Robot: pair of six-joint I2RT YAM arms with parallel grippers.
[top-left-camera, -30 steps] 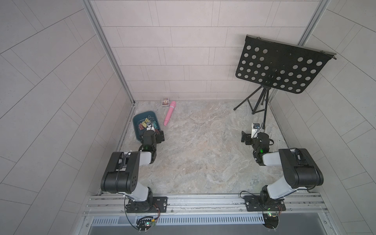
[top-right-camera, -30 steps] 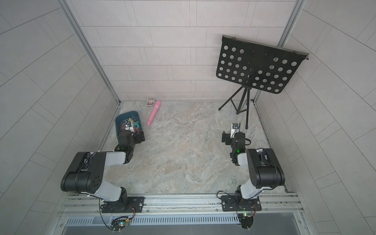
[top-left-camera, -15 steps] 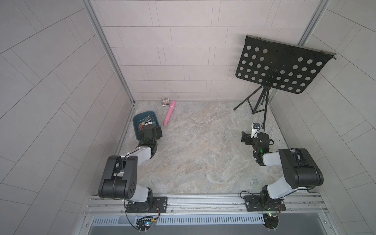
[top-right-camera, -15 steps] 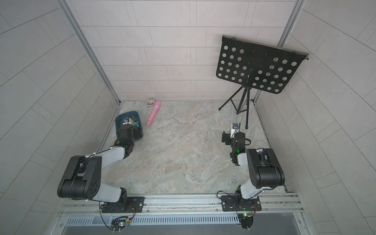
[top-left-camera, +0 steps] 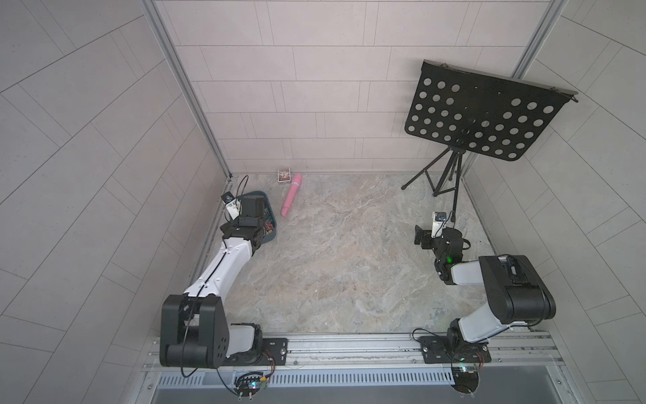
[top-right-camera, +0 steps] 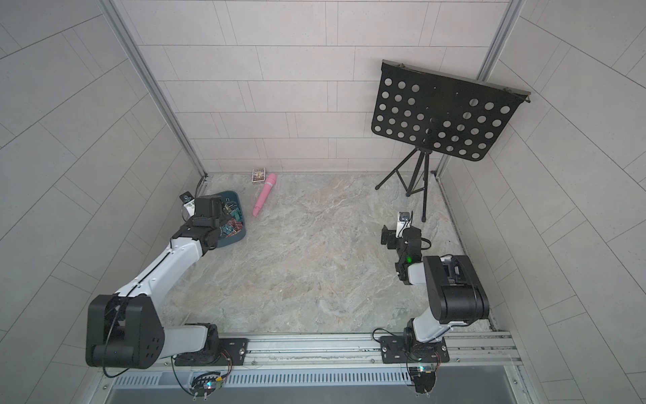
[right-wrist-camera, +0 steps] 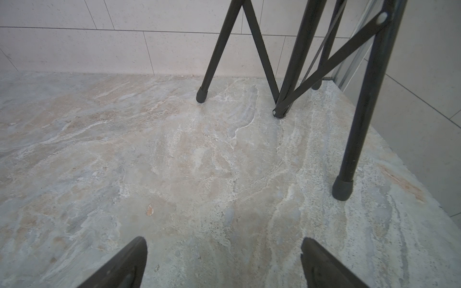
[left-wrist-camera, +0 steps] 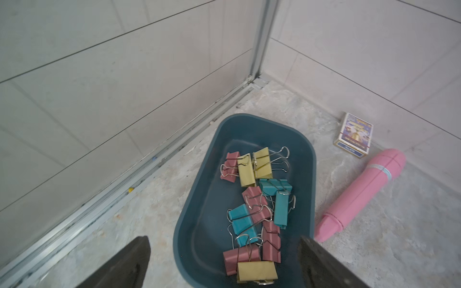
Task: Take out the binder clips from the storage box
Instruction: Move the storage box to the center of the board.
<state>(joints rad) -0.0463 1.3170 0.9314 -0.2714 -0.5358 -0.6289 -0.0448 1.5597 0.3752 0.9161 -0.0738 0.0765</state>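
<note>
Going for a clip: left tool above the near end of the box.
All the binder clips lie in a tangled heap inside the box, which sits on the table. My left tool is spread wide & empty, touching nothing. One finger hangs outside the box, so I'd narrow it first. Then drop straight onto the near yellow clip, pinch its body, not the wire loops, & lift slow, bc loops may hook neighbours or drag the box. Right tool: spread wide, empty, over bare table nr the stand legs.
</note>
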